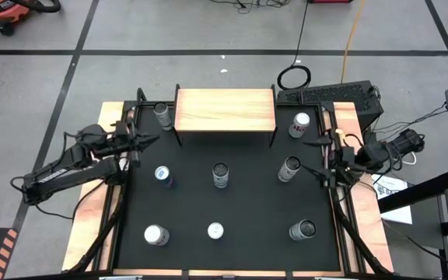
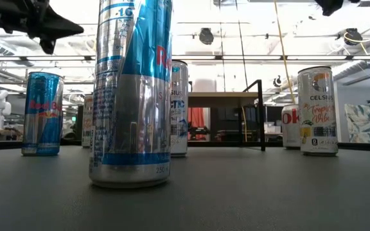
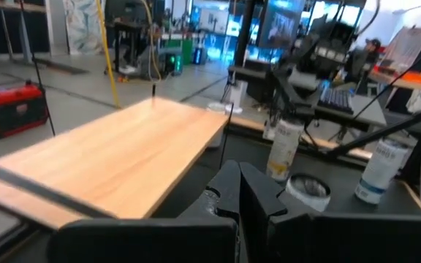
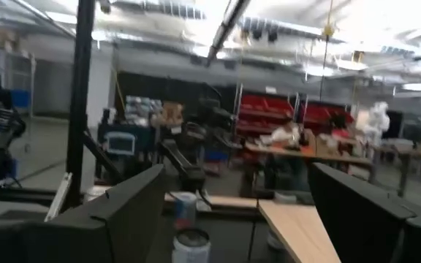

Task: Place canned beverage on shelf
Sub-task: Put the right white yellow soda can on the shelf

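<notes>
Several beverage cans stand upright on the black table top, among them one (image 1: 162, 115) by the shelf's left end, one (image 1: 300, 124) by its right end, and one (image 1: 289, 168) near my right gripper. The shelf (image 1: 224, 109), pale wood on thin black legs, stands at the table's far edge with its top bare; it also shows as the shelf (image 3: 123, 157) in the left wrist view. My left gripper (image 1: 150, 141) is shut, raised at the table's left edge. My right gripper (image 1: 308, 155) is open and raised at the right edge, with nothing between its fingers (image 4: 134, 201).
More cans stand in a row near the front edge (image 1: 155, 235), (image 1: 215, 230), (image 1: 303, 229) and in the middle (image 1: 221, 175), (image 1: 162, 175). In the low view a tall can (image 2: 130, 96) fills the foreground. A keyboard (image 1: 329, 95) lies on a desk at the right.
</notes>
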Controlling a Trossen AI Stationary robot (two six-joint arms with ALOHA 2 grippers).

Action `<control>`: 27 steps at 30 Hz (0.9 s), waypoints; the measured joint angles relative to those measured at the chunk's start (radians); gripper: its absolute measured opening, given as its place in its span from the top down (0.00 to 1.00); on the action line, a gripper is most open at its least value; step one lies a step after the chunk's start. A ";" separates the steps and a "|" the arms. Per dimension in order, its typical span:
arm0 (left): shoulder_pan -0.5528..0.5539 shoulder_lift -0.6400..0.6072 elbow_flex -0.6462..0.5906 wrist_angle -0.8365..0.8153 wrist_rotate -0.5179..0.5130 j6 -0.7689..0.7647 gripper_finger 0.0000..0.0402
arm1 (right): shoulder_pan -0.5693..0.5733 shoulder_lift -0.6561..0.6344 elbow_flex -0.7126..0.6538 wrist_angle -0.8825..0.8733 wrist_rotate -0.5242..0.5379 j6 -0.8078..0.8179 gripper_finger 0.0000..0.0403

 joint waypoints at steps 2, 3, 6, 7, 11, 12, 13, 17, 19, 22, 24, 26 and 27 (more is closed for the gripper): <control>0.000 0.001 0.000 -0.035 -0.002 -0.007 1.00 | 0.000 0.015 0.049 -0.076 0.022 0.032 0.21; 0.000 0.002 0.000 -0.047 -0.002 -0.007 1.00 | 0.000 0.023 0.073 -0.116 0.041 0.054 0.21; 0.000 0.002 0.000 -0.058 -0.003 -0.047 1.00 | 0.000 0.045 0.127 -0.230 0.107 0.129 0.21; 0.000 0.002 0.000 -0.056 -0.003 -0.055 1.00 | 0.000 0.050 0.141 -0.263 0.127 0.148 0.21; 0.000 0.002 0.000 -0.043 -0.003 -0.057 1.00 | 0.000 0.060 0.161 -0.317 0.187 0.179 0.21; 0.000 0.002 0.000 -0.044 -0.003 -0.057 1.00 | 0.000 0.060 0.161 -0.314 0.184 0.179 0.21; 0.000 0.002 0.000 -0.044 -0.003 -0.057 1.00 | 0.000 0.060 0.161 -0.310 0.183 0.179 0.21; 0.000 0.002 0.000 -0.044 -0.003 -0.058 1.00 | 0.000 0.060 0.161 -0.299 0.183 0.176 0.21; 0.000 0.002 0.000 -0.044 -0.003 -0.058 1.00 | 0.000 0.060 0.161 -0.299 0.182 0.180 0.21; 0.000 0.002 0.000 -0.044 -0.003 -0.058 1.00 | 0.001 0.060 0.161 -0.298 0.173 0.182 0.21; 0.000 0.002 0.000 -0.045 -0.003 -0.058 1.00 | 0.001 0.060 0.161 -0.289 0.157 0.178 0.21; 0.000 0.002 0.000 -0.045 -0.003 -0.058 1.00 | 0.001 0.060 0.161 -0.283 0.154 0.179 0.21; 0.000 0.002 0.000 -0.045 -0.003 -0.058 1.00 | 0.001 0.060 0.161 -0.283 0.154 0.179 0.21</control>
